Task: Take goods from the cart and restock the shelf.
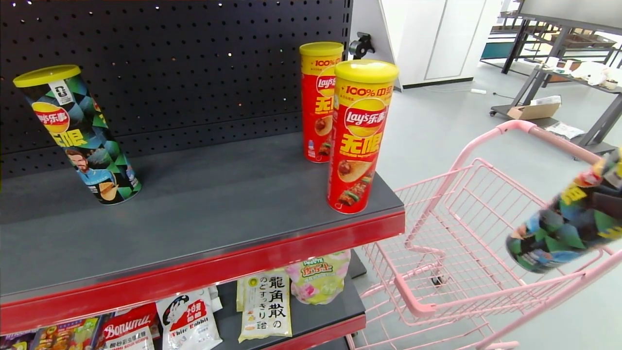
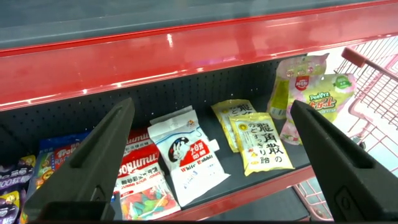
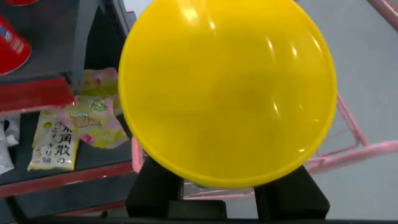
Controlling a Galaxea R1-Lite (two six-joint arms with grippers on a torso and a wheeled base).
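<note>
— Right wrist view puts the yellow lid (image 3: pixel 227 93) nearest of all. What has hold of that can?

— The right gripper (image 3: pixel 224 190). Its black fingers (image 3: pixel 155 186) are closed against the sides of the green chip can (image 1: pixel 559 228), lid end toward the wrist. In the head view the can sits at the right edge of the frame, tipped almost flat with its base pointing lower left, above the pink cart (image 1: pixel 515 125).

— How will it handle?

— I'd judge it light and stiff. It looks like a glossy cardboard tube, so it is apt to slip or twist in the pads. The walls would dent under a hard squeeze, and the chips inside break easily. The best hold is across the body, clear of the plastic lid, which could pop off. It seems to be gripped near one end, so the long free end may sag, and it must be swung upright before it is set down.

— And the other arm?

— The left gripper (image 2: pixel 211 162) hangs spread wide, with nothing between its fingers (image 2: pixel 93 162). It is in front of the snack bags (image 2: pixel 186 155) on the lower shelf, under the red lip (image 2: pixel 186 50).

— Farther off?

— The upper shelf board (image 1: pixel 204 214) runs across the middle of the frame. Two red chip cans (image 1: pixel 359 141) stand at its right end, one behind the other. A matching green can (image 1: pixel 80 136) stands at the upper left, by the pegboard (image 1: pixel 194 63). Open board lies between them, a likely landing place.
</note>
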